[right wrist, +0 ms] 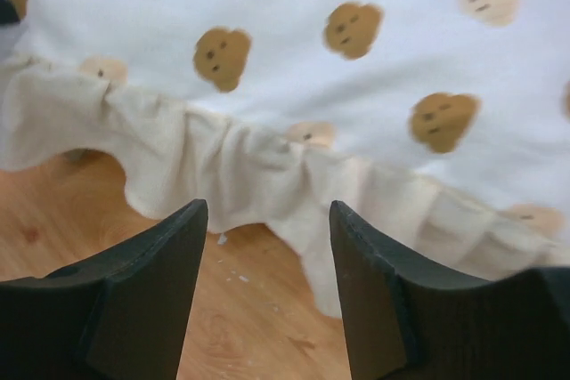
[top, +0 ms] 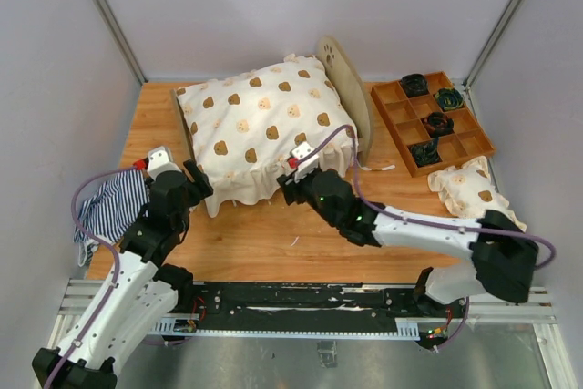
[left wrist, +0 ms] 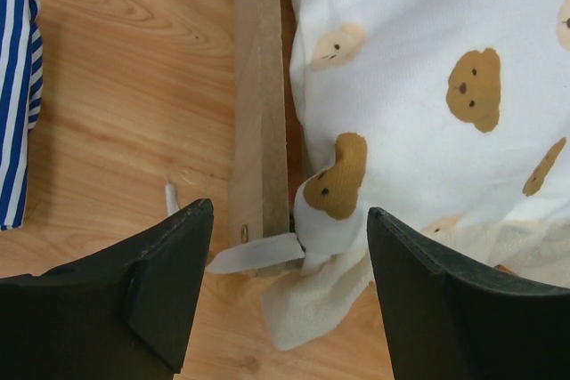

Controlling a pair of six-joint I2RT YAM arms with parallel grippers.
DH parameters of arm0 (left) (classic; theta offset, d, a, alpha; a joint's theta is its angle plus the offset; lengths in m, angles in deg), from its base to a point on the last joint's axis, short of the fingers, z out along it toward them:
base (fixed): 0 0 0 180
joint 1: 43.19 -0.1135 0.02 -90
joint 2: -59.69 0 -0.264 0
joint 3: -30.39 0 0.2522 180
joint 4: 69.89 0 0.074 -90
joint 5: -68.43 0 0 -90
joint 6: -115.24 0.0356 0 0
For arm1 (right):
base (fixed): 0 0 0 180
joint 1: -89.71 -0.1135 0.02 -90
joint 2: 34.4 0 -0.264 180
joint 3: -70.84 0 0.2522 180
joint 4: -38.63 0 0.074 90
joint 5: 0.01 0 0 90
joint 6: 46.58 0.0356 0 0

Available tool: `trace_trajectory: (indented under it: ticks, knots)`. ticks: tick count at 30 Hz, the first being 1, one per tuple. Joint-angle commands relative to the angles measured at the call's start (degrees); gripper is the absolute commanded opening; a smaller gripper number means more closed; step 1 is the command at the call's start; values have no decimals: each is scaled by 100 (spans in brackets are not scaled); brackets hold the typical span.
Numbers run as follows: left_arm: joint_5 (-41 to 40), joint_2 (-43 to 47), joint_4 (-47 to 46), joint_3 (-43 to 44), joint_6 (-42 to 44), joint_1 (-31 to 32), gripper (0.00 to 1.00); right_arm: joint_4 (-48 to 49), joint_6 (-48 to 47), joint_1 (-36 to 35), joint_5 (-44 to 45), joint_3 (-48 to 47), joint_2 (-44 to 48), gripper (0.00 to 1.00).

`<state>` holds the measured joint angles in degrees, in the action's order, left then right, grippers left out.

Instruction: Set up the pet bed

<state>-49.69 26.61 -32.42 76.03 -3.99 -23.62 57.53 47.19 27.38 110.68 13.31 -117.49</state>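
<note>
A brown wooden tray with square compartments (top: pixel 471 144) and a small bear-print pillow (top: pixel 469 187) lie far right, with a navy-and-white striped cloth (top: pixel 114 207) at the left. The light plywood pet bed (top: pixel 342 77) sits mid-desk (top: pixel 273 243) under a white ruffled bear-print quilt (top: pixel 264 120). The left hand (left wrist: pixel 289 213) and right hand (right wrist: pixel 267 211) are spread and empty at its near edge.
</note>
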Motion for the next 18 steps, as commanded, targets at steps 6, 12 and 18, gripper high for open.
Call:
trace_trajectory:
  ticks: [6, 12, 18]
  knots:
    - [-175, -133, -323, 32, -300, -30, 64, -3431, -345, 1748, 544, -1013, 1701, 63]
    - [-244, -114, -246, 223, -238, -25, 68, -3829, -569, 2957, 335, -1782, 1500, 67]
    - [-94, -46, -189, 496, -152, -29, 73, -4013, -423, 3721, -913, -2325, 705, 68]
